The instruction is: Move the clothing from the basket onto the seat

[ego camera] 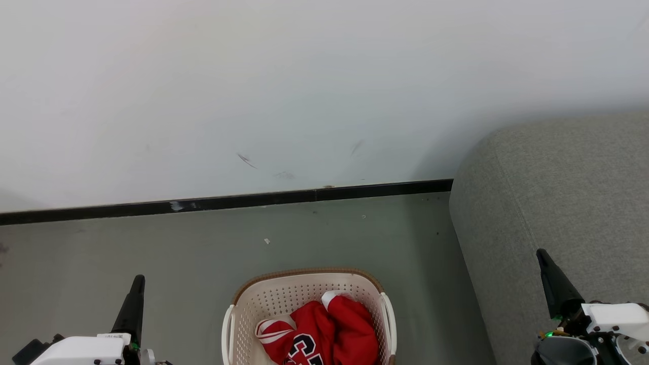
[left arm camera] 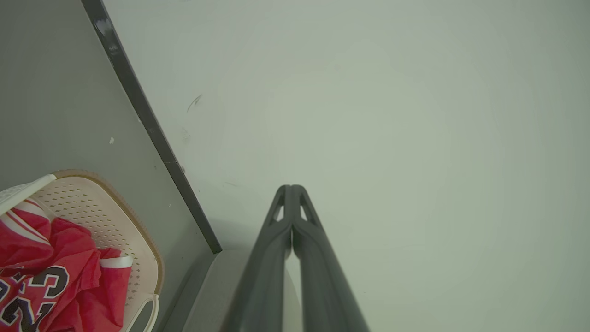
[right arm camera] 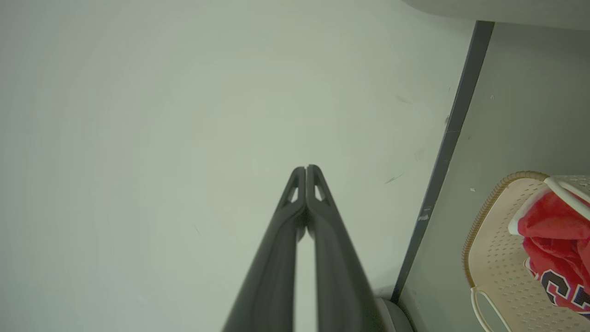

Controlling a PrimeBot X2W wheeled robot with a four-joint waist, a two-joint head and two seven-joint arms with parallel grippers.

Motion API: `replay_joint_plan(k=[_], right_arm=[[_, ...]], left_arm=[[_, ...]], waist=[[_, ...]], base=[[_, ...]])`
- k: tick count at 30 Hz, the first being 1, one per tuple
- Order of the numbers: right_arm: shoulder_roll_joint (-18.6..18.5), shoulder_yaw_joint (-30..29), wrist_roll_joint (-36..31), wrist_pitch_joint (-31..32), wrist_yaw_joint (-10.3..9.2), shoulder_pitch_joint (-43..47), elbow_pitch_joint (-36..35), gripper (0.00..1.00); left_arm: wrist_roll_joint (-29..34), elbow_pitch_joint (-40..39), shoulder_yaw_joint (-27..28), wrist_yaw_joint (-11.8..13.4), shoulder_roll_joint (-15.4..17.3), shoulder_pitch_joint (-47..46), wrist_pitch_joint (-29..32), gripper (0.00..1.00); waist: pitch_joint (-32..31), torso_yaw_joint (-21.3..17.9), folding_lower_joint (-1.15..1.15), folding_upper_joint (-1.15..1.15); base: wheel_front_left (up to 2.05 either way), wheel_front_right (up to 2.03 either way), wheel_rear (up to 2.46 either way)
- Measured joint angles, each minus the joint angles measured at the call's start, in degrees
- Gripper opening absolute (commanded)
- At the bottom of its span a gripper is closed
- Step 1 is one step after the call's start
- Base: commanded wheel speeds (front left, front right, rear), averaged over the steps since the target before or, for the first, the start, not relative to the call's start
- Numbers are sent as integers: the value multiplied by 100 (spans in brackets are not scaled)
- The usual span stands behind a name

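Unless opened first, could merely prod the clothing (ego camera: 329,327) with shut, empty left gripper (ego camera: 138,279) and right gripper (ego camera: 541,252); might tip the basket (ego camera: 304,272), spilling short of the seat (ego camera: 557,192).

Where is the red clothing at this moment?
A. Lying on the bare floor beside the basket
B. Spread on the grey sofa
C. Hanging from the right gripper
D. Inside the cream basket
D: the red clothing lies crumpled inside the basket, which stands on the floor to the left of the sofa; no garment is on the sofa.
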Motion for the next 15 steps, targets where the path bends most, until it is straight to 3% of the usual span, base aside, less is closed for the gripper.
replay_joint_plan(k=[15], right_arm=[[-2, 4, 1, 0, 0, 0, 0, 0]], left_arm=[[0, 0, 0, 0, 0, 0, 0, 0]], waist=[[0, 0, 0, 0]], base=[[0, 0, 0]])
